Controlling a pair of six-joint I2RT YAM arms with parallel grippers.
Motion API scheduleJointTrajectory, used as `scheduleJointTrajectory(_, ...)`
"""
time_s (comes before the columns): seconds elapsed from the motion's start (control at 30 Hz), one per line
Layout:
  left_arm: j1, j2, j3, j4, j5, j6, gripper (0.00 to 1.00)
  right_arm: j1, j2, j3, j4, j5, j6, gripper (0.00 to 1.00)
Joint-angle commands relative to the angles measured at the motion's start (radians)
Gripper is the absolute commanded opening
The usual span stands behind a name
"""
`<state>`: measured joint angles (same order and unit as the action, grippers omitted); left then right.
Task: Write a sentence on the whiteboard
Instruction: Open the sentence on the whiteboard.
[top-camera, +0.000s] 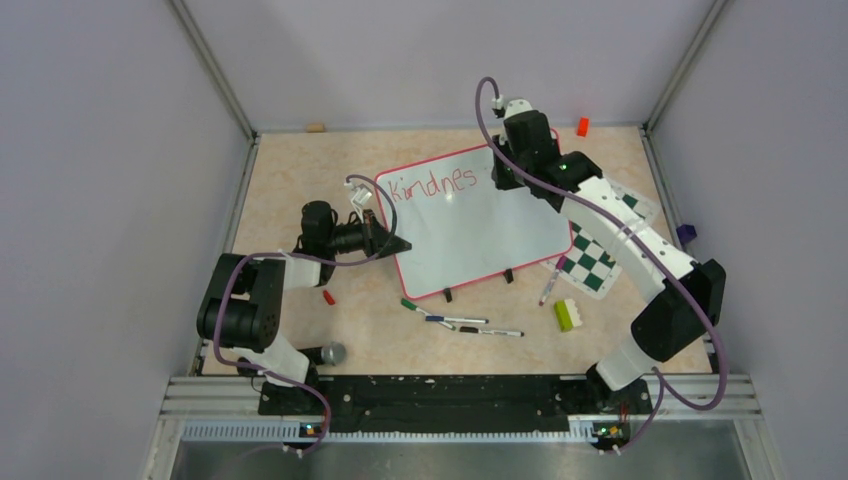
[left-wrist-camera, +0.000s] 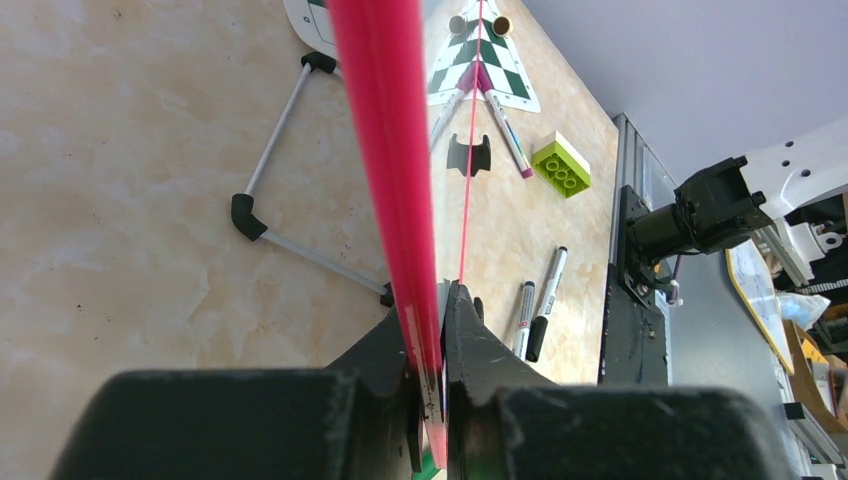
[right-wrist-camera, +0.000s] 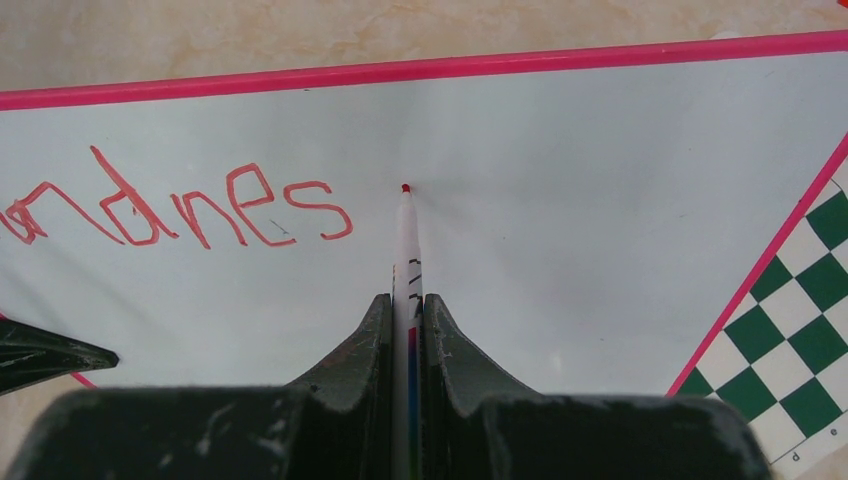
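Left gripper (top-camera: 400, 243) pinches the whiteboard (top-camera: 470, 230) at its nine o'clock edge. Right gripper (right-wrist-camera: 407, 300) pinches a marker (right-wrist-camera: 406, 240), red tip just three o'clock of the sentence (right-wrist-camera: 190, 210), "Kindnes".

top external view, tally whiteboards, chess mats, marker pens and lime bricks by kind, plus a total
Glossy white rectangular whiteboard, red-pink frame: 1
Green-and-white checkered chess mat: 1
Loose marker pens lying flat: 4
Red-tipped white marker pen in the right gripper: 1
Lime-green studded plastic brick: 1
Total: 8
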<state>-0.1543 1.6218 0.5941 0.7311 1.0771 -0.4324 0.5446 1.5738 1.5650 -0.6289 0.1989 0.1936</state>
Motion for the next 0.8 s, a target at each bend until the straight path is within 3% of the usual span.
scheduleJointTrajectory(0.0,-0.002,0.043,-0.033,-0.085,-0.191,0.132,0.0,-0.012,0.01,0.031,0.052,0.01,-0.014,0.0)
scheduleJointTrajectory(0.47,-0.002,0.045,-0.032,-0.087,-0.189,0.132,0.0,-0.012,-0.005,0.008,0.08,-0.117,-0.028,0.0)
scheduleJointTrajectory(0.77,-0.002,0.045,-0.032,-0.087,-0.189,0.132,0.0,-0.012,-0.013,-0.013,0.032,-0.121,-0.031,0.0)
